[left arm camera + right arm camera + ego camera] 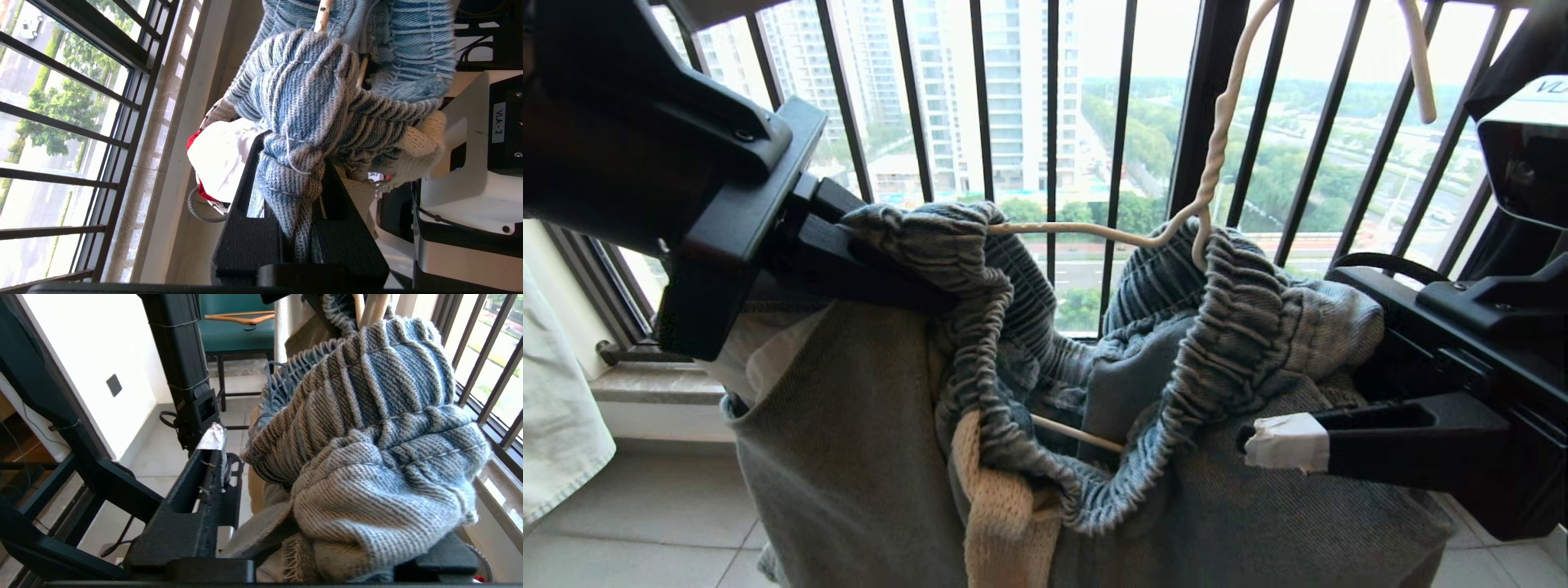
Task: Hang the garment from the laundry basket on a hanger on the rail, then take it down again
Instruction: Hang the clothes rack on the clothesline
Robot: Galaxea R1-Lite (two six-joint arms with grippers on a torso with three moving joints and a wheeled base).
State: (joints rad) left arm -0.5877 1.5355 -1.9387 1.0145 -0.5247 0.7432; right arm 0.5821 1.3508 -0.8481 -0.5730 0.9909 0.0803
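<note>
The shorts (1176, 343) hung on the hanger (1217, 155), whose wire ran through the waistband (980, 269) in front of the window bars (1054, 106). The left gripper (292, 192), left of the hanger's neck, had its fingers pinched tight on a bunch of waistband. The right gripper (1307, 392), right of the neck, had its fingers spread apart: the taped finger (212, 439) stood clear of the cloth, while waistband lay draped over the other finger. Below the hanger, a cream drawstring (1005, 506) dangled.
</note>
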